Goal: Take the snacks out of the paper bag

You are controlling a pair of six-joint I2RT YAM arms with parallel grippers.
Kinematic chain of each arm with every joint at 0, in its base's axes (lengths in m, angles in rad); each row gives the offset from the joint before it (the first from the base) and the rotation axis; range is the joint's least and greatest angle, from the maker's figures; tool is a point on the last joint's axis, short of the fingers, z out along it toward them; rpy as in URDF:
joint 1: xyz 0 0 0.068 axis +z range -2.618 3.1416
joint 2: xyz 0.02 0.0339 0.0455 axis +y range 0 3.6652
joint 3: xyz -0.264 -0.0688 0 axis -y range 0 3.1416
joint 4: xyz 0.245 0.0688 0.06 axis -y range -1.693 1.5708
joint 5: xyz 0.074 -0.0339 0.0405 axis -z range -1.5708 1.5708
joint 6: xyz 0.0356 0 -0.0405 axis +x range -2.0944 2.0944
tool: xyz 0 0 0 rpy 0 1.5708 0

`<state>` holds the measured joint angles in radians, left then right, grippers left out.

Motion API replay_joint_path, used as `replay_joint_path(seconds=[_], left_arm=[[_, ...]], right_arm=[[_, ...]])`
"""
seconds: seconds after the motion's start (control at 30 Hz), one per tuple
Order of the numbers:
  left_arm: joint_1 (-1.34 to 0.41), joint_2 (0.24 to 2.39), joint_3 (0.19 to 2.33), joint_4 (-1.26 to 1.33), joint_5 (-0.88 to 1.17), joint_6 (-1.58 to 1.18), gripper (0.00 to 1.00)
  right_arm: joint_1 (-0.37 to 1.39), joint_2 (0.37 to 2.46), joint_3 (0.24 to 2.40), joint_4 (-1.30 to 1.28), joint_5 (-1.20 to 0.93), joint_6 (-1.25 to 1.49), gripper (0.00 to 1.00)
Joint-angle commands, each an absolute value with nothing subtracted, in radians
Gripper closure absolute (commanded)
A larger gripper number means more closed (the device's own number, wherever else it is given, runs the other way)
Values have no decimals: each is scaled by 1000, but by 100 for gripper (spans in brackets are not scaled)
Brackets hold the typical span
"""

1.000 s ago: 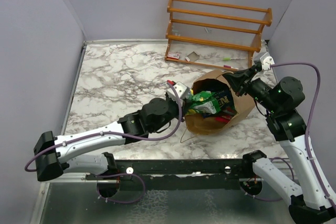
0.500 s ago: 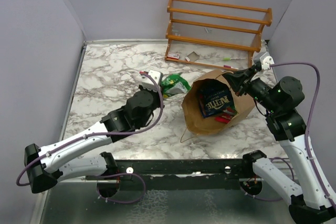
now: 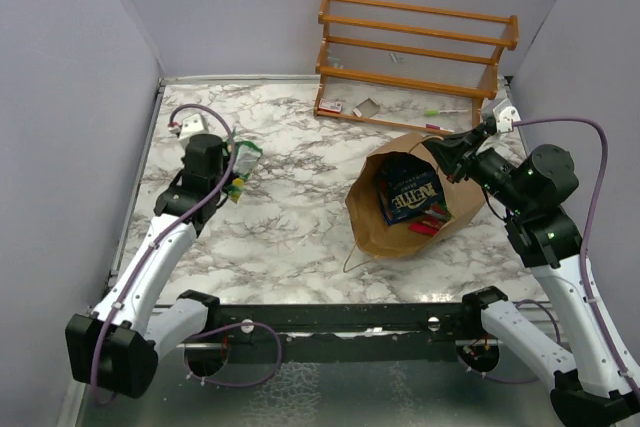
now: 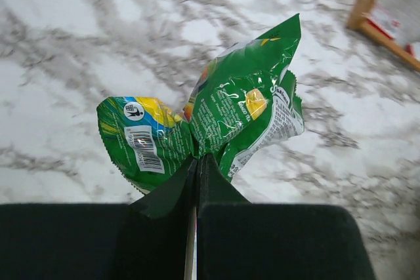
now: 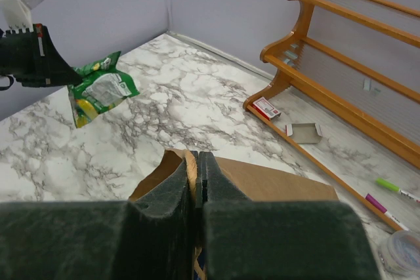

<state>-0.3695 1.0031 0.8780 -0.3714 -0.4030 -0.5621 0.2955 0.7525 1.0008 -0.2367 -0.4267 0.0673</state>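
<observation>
A white bench (image 3: 280,237) veined with grey marble fills the floor of a booth closed in by plain lavender walls (image 3: 230,7). At 1 o'clock on it, against the back wall, stands an orange wooden rack (image 3: 415,57).

The paper bag (image 3: 375,232) lies towards 3 o'clock, its mouth gaping up at the overhead camera. The right arm (image 3: 545,217) rises from the near edge at 5 o'clock and folds back towards the bag; the right jaws are clenched on the bag's rim at its 1 o'clock side, brown paper pinched between them. The left arm (image 3: 160,247) stretches from 7 o'clock to about 10 o'clock, where the left jaws grasp a green-yellow packet (image 4: 230,116) by its crumpled middle, well apart from the bag.

Inside the bag a dark blue packet (image 3: 410,192) with white lettering shows, and a red packet (image 3: 432,219) at its 5 o'clock corner. The bag's wall hides whatever lies deeper. The green-yellow packet hangs clear of the bench. Small scraps on the rack's base are too small to read.
</observation>
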Motion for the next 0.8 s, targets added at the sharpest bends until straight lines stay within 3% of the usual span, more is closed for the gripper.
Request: replay_joint_path(seconds=[0.0,0.7,0.77], left_arm=[[-157,1013,816,-406,-188,-609,100],[-33,1099,691,-377,-221,-725,98],[-29,1104,679,-381,-236,-752,94]], right_arm=[[298,742,1010,-212,-408,69,98],[298,715,987,-201,-409,69,98],[298,716,987,-199,-409,70,98]])
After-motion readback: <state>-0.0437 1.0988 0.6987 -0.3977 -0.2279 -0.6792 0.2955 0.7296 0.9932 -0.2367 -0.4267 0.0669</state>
